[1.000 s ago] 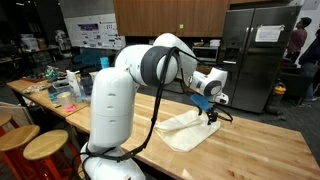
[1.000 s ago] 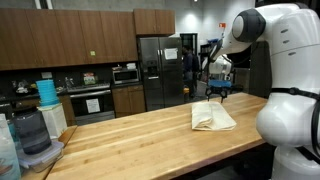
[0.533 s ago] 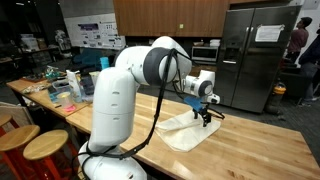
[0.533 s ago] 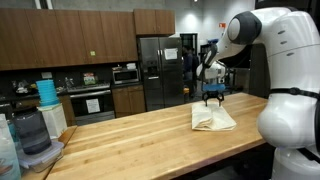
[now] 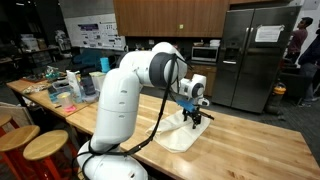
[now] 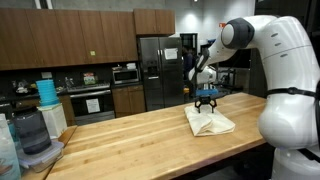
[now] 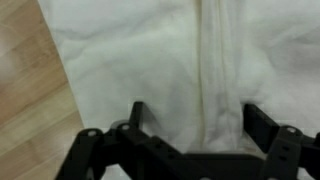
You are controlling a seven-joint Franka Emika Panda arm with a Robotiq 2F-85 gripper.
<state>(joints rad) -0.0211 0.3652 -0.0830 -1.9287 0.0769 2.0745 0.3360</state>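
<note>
A crumpled white cloth (image 5: pixel 176 134) (image 6: pixel 211 124) lies on the wooden table (image 5: pixel 250 150) (image 6: pixel 120 140). My gripper (image 5: pixel 194 117) (image 6: pixel 207 101) hangs just above the cloth's far end and points down at it. In the wrist view the cloth (image 7: pixel 150 60) fills most of the frame, with a folded seam running down it. There the gripper (image 7: pixel 194 108) is open, its two black fingers (image 7: pixel 137 112) standing wide apart on either side of the seam. Nothing is held between them. Whether the fingertips touch the fabric I cannot tell.
Bottles and containers crowd the table's far end (image 5: pixel 62 88). Three round stools (image 5: pixel 45 146) stand by the robot's base. A steel fridge (image 5: pixel 250 55) (image 6: pixel 158 70) is behind. A stack of containers (image 6: pixel 38 130) sits on the near corner. Bare wood (image 7: pixel 25 110) shows beside the cloth.
The arm has swung from beyond the cloth's edge to over the cloth and come lower. The fingers stayed wide apart. The cloth has moved a little.
</note>
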